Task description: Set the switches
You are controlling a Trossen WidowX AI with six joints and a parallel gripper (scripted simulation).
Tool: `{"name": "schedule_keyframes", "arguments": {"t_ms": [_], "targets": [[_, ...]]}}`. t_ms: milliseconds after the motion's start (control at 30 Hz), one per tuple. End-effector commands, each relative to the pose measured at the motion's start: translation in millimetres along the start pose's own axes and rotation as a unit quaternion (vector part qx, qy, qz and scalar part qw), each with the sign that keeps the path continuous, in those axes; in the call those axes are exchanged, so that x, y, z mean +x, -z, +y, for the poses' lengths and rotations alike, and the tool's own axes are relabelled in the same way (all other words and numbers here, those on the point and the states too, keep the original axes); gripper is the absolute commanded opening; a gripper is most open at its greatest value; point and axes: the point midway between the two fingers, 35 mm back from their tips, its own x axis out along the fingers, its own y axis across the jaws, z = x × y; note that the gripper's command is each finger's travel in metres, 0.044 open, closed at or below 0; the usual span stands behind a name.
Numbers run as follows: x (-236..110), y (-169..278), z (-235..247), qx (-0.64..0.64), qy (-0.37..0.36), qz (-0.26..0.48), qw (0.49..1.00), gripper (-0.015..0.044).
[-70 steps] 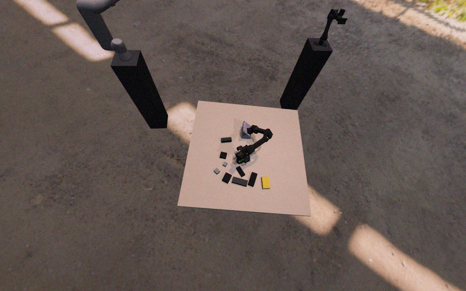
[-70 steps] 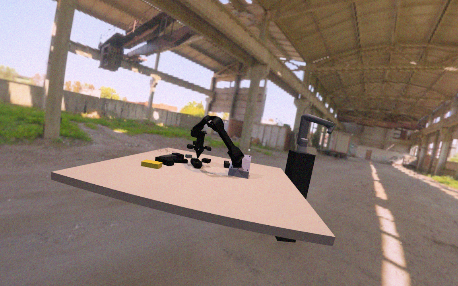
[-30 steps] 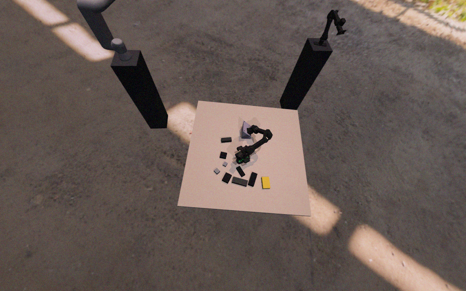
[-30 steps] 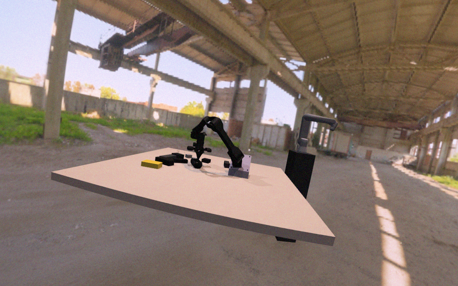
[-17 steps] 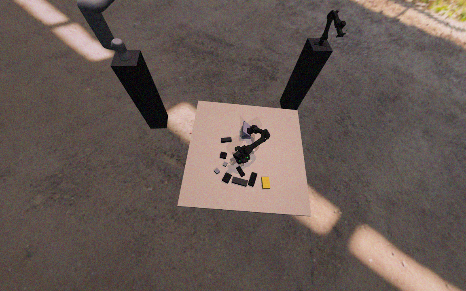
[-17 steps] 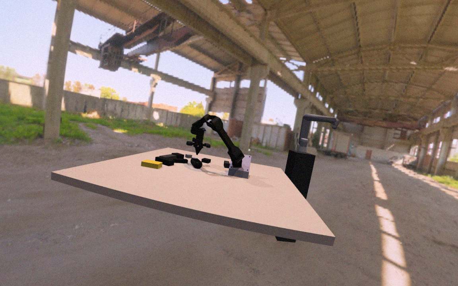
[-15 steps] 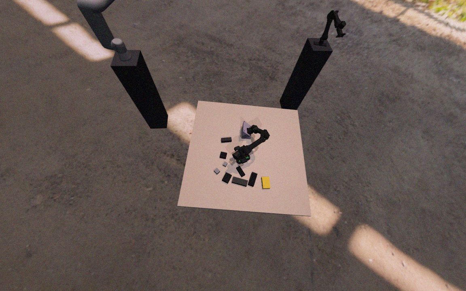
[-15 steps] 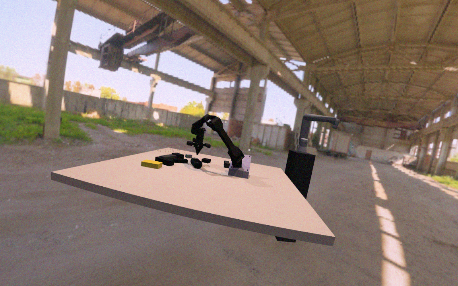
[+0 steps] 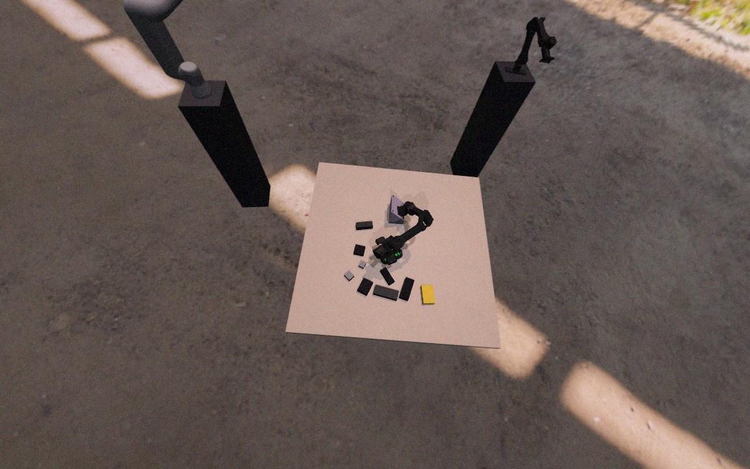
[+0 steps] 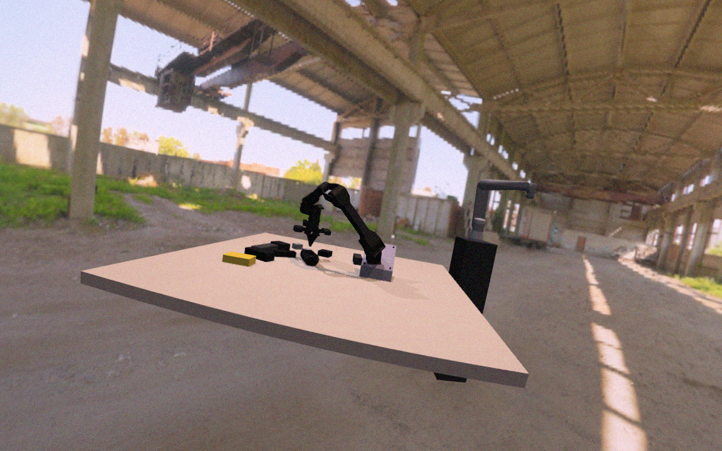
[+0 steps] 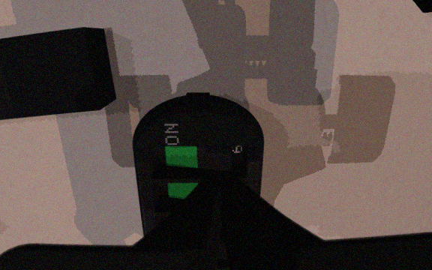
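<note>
The dark grey controller unit [image 9: 397, 256] [image 10: 308, 257] [image 11: 201, 120] sits flat on its base on the tan bench [image 9: 453, 326] [image 10: 296, 314], switches up. In the wrist view its rounded end with the "ON" mark and switch 6 [image 11: 181, 157] shows, with the green end of switch 5 [image 11: 180, 189] below it. The other switches are hidden under my fingers. My gripper [image 9: 385, 251] [image 10: 311, 244] [image 11: 219, 181] is shut and empty. It points straight down over the unit, with its tip by switch 5. I cannot tell whether it touches.
Several black blocks [image 9: 385, 292] [image 10: 265, 250] [image 11: 40, 71], small grey pieces [image 9: 348, 275] and a yellow block [image 9: 427, 294] [image 10: 238, 258] lie around the unit. The arm's base [image 9: 396, 211] [image 10: 377, 263] stands behind it. Two black pillars [image 9: 223, 139] [image 9: 491, 119] stand beyond the bench's far edge.
</note>
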Motion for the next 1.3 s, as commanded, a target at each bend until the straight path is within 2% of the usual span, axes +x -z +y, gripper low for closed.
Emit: {"name": "schedule_keyframes", "arguments": {"t_ms": [0, 500, 1267], "targets": [[10, 2, -1, 0.003, 0.000, 0.005, 1.000, 0.0000], [32, 3, -1, 0.003, 0.000, 0.006, 1.000, 0.0000], [32, 3, -1, 0.003, 0.000, 0.006, 1.000, 0.0000]]}}
